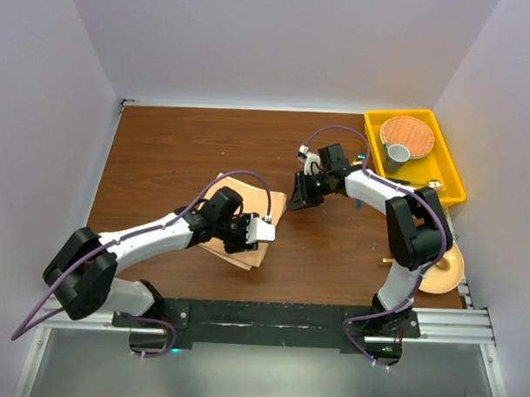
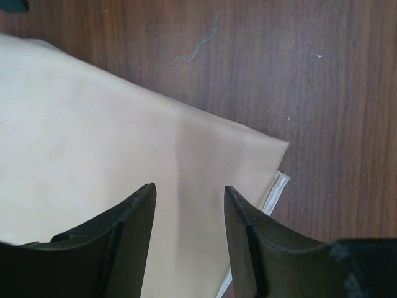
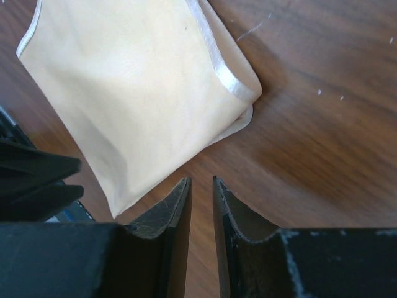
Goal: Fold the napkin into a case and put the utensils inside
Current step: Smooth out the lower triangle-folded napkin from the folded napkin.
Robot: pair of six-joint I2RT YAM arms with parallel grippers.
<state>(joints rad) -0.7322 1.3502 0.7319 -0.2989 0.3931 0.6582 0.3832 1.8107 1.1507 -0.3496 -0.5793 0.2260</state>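
Step in hand: the folding, by my reading. The utensils are not in it yet, and I cannot make them out with certainty in the overhead view.

- The napkin (image 1: 267,201) lies centre-left in the overhead view on the brown table (image 1: 179,152). It is already doubled into a flat, layered packet set at a slant.
- Left gripper (image 2: 189,189): jaws apart, hovering over the cloth near its corner at lower right of the wrist frame. Nothing is between the fingers.
- Right gripper (image 3: 201,181): jaws nearly together with a thin slit between them, holding nothing. It hangs above bare wood just beside the packet's upper-right corner.

Next move, as judged: 1 more fold to narrow the packet into the case. That calls for pinching only the top layers at a free edge, so the slick satin does not slide or spring open.

Look of the cloth: pale peach, glossy and mostly smooth. A white stitched hem (image 3: 226,74) runs along 1 edge at upper right of the right wrist frame. There 2 layers sit slightly out of line.
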